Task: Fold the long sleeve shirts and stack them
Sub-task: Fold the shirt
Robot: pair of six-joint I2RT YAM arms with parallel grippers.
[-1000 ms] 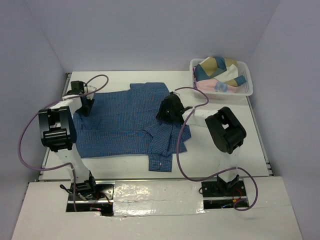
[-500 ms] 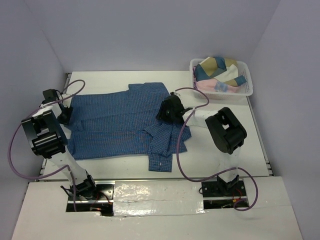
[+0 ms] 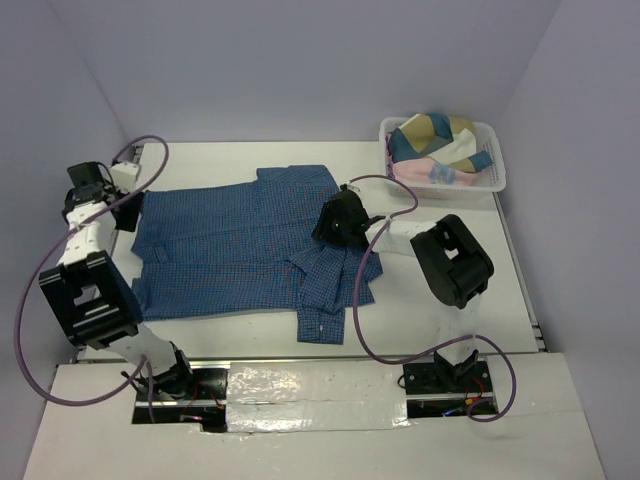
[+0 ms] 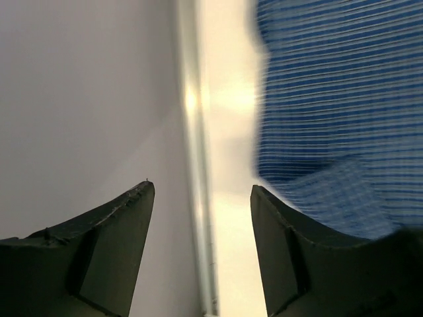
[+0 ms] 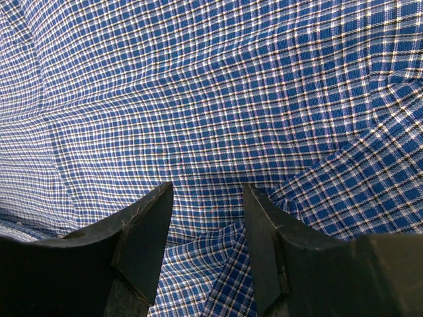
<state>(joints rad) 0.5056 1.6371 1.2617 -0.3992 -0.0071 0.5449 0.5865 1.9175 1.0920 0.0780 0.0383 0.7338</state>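
the blue checked shirt [image 3: 230, 250] is lying spread across the middle of the table [image 3: 250, 160], mostly flat, with one sleeve [image 3: 325, 290] doubled back and trailing toward the near edge on the right side. the cloth is showing shallow creases and a raised ridge where layers are overlapping. more garments are sitting bunched in the white basket [image 3: 500, 175] at the far right corner, well apart from the work. the right claw [image 5: 207, 186] is standing about half apart with its tips down at the cloth; nothing is clamped between them, and it is judged to be pinning the shirt rather than holding it. the left claw [image 4: 201, 188] is hanging wide apart and empty beside the shirt's left edge, over the bare table rim by the wall [image 4: 79, 99]. the step in hand is judged to be flattening ahead of the first fold. to do it well, the left claw is needing to return low to the left edge, take one layer only, and draw outward gently while the right side is being held down, so the ridge is not being dragged along.
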